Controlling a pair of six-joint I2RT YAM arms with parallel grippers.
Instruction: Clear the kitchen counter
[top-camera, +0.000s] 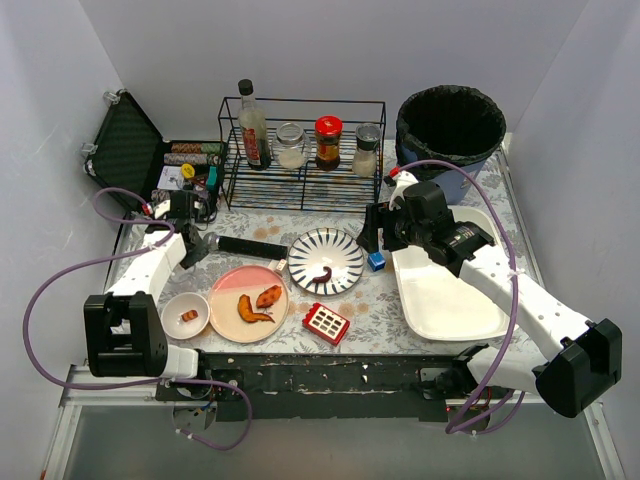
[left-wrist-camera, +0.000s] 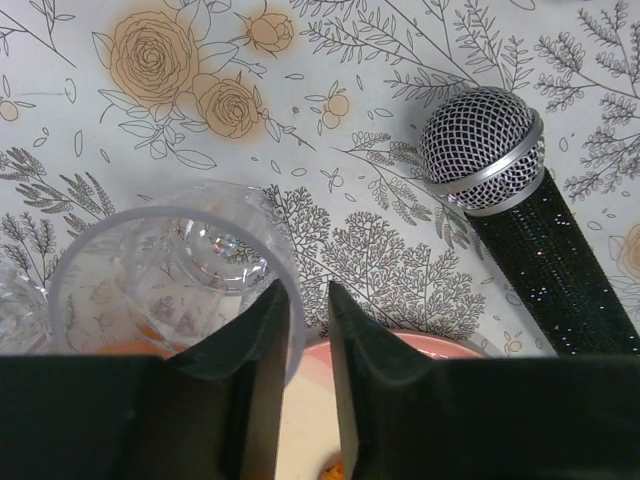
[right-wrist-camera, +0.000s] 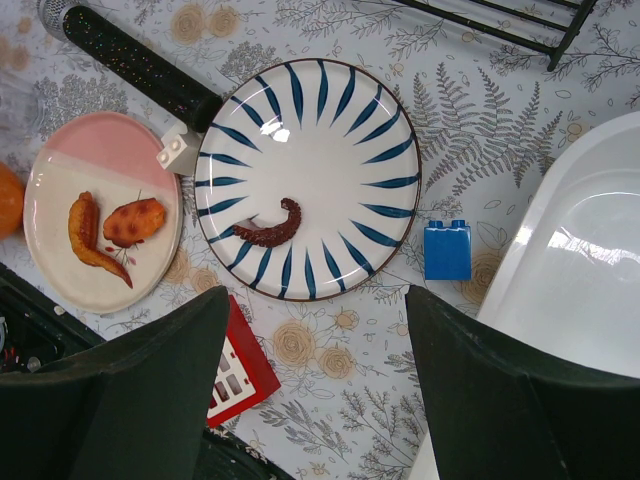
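The counter (top-camera: 378, 308) sits under everything. Our left gripper (left-wrist-camera: 308, 292) straddles the glass (left-wrist-camera: 150, 216) rim near its right edge, and we can't tell if it's clamped. The right gripper (right-wrist-camera: 315, 300) is wide open. It's a thin pinch, so the glass could slip onto the pink plate (top-camera: 232, 283).

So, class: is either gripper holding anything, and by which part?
The left gripper pinches the glass by its rim, one finger inside; the right gripper is empty.

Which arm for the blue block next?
Right. The right gripper, open, hangs beside the blue block and white tub; the left gripper is far off, fingers astride the rim of a glass.
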